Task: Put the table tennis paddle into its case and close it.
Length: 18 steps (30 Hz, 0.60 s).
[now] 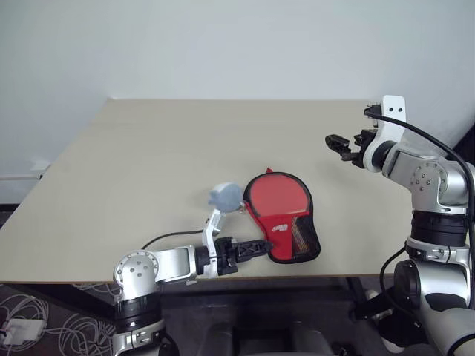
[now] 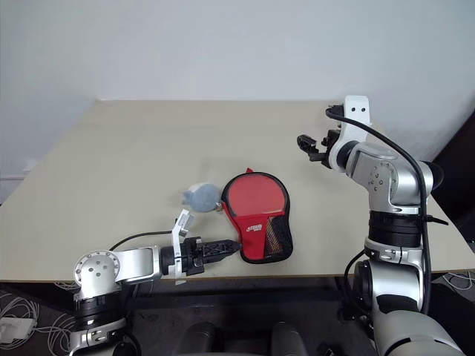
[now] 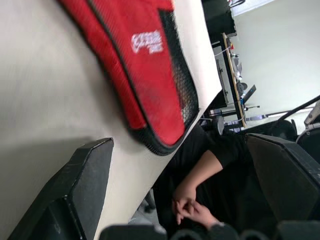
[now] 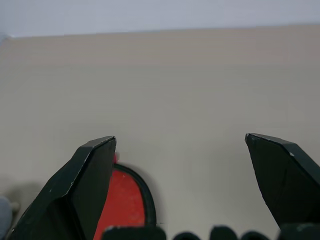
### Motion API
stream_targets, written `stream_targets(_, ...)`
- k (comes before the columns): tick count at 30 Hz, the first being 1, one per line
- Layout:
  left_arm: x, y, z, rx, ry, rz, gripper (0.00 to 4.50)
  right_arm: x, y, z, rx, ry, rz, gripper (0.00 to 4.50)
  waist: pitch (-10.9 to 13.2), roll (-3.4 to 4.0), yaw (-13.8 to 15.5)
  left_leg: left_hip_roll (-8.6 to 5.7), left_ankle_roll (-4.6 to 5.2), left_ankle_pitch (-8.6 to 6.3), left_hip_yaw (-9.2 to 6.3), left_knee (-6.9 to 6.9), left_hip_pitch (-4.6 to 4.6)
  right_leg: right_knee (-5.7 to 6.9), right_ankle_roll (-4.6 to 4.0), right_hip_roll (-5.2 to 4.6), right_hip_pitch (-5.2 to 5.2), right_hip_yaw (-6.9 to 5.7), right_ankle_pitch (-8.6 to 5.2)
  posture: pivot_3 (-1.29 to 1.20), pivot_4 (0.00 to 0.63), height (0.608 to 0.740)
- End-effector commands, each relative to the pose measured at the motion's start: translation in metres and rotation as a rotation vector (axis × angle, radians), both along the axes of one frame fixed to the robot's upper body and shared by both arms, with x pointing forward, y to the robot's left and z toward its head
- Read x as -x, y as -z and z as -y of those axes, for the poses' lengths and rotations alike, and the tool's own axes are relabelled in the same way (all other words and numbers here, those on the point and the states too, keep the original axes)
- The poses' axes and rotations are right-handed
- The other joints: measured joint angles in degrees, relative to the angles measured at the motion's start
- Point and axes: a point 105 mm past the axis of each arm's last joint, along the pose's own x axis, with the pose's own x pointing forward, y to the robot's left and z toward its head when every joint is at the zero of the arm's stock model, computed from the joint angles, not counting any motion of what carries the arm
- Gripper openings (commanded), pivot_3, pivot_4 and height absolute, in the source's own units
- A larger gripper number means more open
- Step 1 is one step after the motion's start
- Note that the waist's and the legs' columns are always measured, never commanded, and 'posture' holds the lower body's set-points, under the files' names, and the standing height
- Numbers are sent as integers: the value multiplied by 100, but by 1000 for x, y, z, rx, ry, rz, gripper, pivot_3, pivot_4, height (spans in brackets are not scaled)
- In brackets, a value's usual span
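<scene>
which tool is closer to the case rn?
Left. The left tool sits at the table's near edge right beside the case; the right tool hovers well away, off its far right.

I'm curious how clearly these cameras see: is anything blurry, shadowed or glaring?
Head views: even, soft light, no glare; the case and table look crisp, with faint shadows. Left wrist view: the near black fingers are soft, the case logo readable, a dark shadow beside the finger. Right wrist view: the fingers are slightly blurred, the table plain and softly lit.
</scene>
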Motion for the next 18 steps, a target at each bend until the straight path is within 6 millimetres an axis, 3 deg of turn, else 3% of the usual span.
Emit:
stream_targets(1,-1,-5,10,19,29,4,4500,4,-20,3,-14,14,74,4476,-1,1,0,-1,0,0,0,0,0,-1,0,-1,1,0,0,0,0,740)
stream_targets(7,-10,-3,22,2,20,-14,4500,8,-18,2,-19,17,71,4476,-3,4,0,-2,0,0,-1,0,1,-1,0,-1,3,-1,0,0,0,740)
stream_targets(18,-20,19,31,-89,-64,-123,4500,12,-17,-5,-40,15,70,4476,-24,30,19,-7,1,0,-5,2,19,-10,1,-4,31,-4,0,0,0,740)
